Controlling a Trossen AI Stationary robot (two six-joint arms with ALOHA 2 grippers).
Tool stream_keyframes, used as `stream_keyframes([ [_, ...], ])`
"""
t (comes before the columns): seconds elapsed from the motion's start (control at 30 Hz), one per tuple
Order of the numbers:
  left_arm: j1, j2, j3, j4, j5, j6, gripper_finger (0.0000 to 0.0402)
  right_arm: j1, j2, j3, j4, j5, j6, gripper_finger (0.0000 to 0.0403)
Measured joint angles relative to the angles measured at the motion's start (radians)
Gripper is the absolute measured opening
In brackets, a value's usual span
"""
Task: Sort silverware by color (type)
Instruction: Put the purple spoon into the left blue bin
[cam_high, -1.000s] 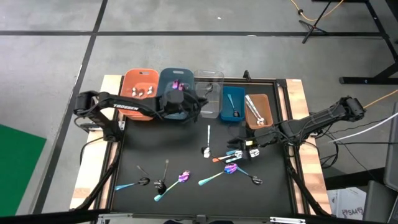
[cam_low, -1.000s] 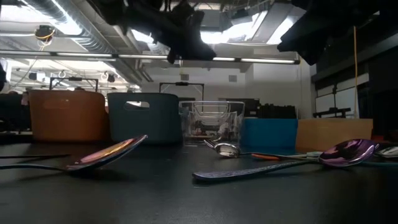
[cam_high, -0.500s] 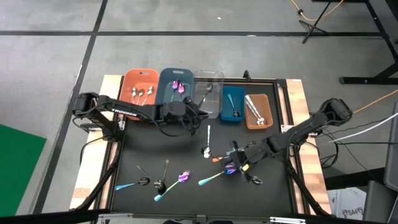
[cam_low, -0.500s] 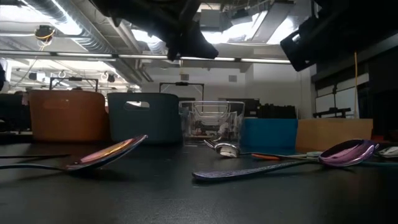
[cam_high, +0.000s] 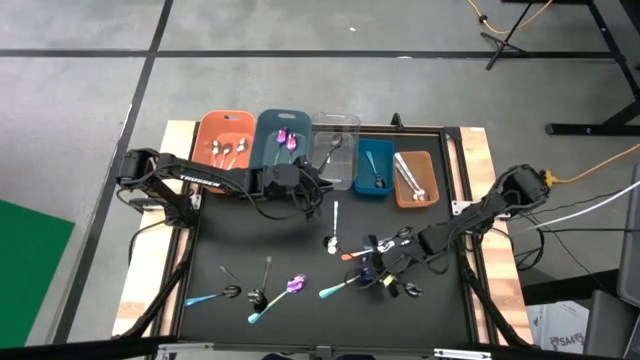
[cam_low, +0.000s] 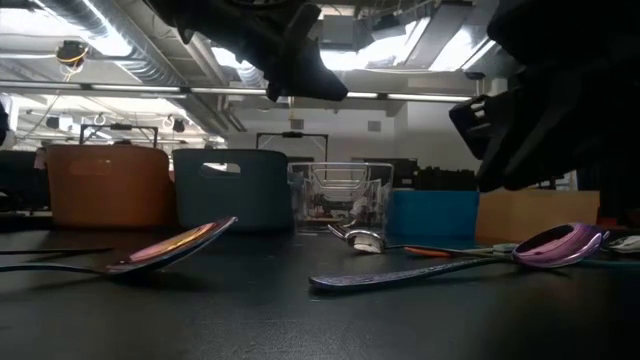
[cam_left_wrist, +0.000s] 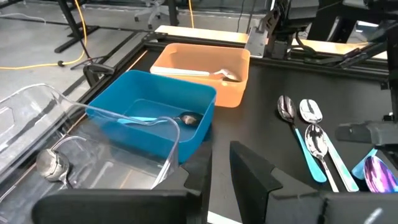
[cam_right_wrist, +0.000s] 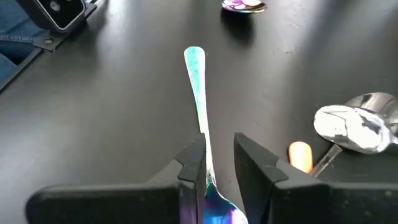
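A purple spoon with a teal handle (cam_right_wrist: 195, 81) lies flat on the black mat, right of the middle; the high view shows its handle (cam_high: 340, 287). My right gripper (cam_right_wrist: 217, 149) is low over it, open, one finger on each side of the spoon's neck (cam_right_wrist: 204, 140). It also shows in the high view (cam_high: 378, 268). My left gripper (cam_high: 312, 195) hangs open with nothing between its fingers (cam_left_wrist: 219, 168), just on the near side of the clear bin (cam_high: 335, 140). More silverware lies on the mat: a silver spoon (cam_high: 334, 225), another purple one (cam_high: 293, 287), a blue-handled one (cam_high: 205, 297). My right gripper comes at the spoon's neck (cam_right_wrist: 204, 140) slanting down, with its fingers along the spoon. One finger (cam_right_wrist: 194, 163) stands right against the neck, and I cannot tell whether it touches. The spoon lies on the mat.
Five bins line the far edge: orange (cam_high: 225, 128), grey-blue (cam_high: 272, 150), clear, blue (cam_high: 375, 150), brown (cam_high: 428, 165), each with utensils in it. An orange-handled spoon (cam_right_wrist: 300, 154) and a silver spoon (cam_right_wrist: 348, 127) lie close beside my right gripper. The mat's near middle is bare.
My right gripper has come down and toward the table's left and near edge, rolling as it went, and now straddles the purple spoon. My left gripper has drawn back from over the clear bin toward the near edge, then kept still.
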Motion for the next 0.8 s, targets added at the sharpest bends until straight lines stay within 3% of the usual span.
stream_keyframes([
  [0.27,0.000,0.000,0.000,0.000,0.000,-0.001,0.0051,0.000,0.028,0.050,-0.020,0.000,0.000,0.0072],
  [0.53,0.000,0.000,0.000,0.000,0.000,-0.002,0.0051,0.000,0.028,0.278,-0.490,0.001,-0.002,0.0072],
  [0.8,0.000,0.000,0.000,0.000,0.000,-0.003,0.0051,0.000,0.028,0.336,-0.570,0.002,-0.002,0.0072],
])
